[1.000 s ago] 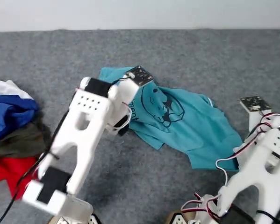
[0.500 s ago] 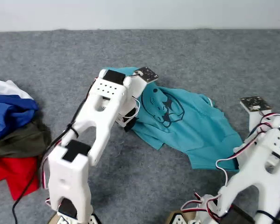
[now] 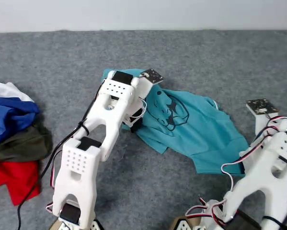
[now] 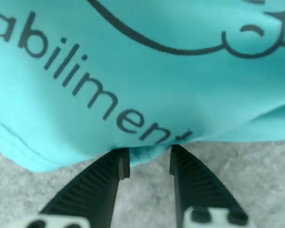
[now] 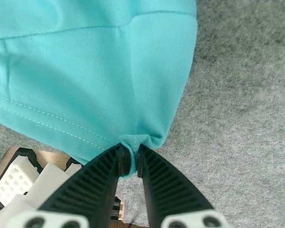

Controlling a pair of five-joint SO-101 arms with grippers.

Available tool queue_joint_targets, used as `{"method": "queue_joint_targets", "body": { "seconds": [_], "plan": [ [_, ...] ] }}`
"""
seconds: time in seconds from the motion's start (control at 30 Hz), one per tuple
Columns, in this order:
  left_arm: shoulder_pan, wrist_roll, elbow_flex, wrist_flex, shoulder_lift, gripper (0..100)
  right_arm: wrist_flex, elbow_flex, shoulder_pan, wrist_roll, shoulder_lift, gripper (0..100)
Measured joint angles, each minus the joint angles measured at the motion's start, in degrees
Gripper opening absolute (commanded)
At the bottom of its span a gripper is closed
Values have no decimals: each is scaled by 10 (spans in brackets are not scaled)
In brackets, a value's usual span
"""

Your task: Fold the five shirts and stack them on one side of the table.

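Observation:
A teal shirt (image 3: 196,124) with a dark printed figure lies spread and rumpled in the middle of the grey table. My left gripper (image 4: 149,159) is open at the shirt's near left edge (image 3: 133,125), and the teal hem (image 4: 147,153) sits just between its fingertips. In the right wrist view my right gripper (image 5: 130,159) is shut on a bunched corner of the teal shirt (image 5: 94,71), at the shirt's near right end beside my right arm (image 3: 272,158).
A loose pile of shirts (image 3: 9,139), white, blue, dark olive and red, lies at the table's left edge. Bare grey carpet (image 3: 148,191) stretches between the two arm bases and behind the teal shirt.
My left arm has stretched farther out and to the right, bringing its gripper up to the teal shirt's left edge. The right arm and the shirt have stayed put.

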Motion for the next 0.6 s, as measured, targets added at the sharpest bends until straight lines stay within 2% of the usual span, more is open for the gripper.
{"method": "queue_joint_targets", "body": {
  "seconds": [0.2, 0.47, 0.6],
  "plan": [
    [-24, -6, -8, -17, 34, 145, 0, 0, 0, 0, 0, 9],
    [-23, -23, -18, -17, 47, 16, 0, 0, 0, 0, 0, 9],
    [-14, -30, -18, -13, 48, 13, 0, 0, 0, 0, 0, 9]
  ]
}}
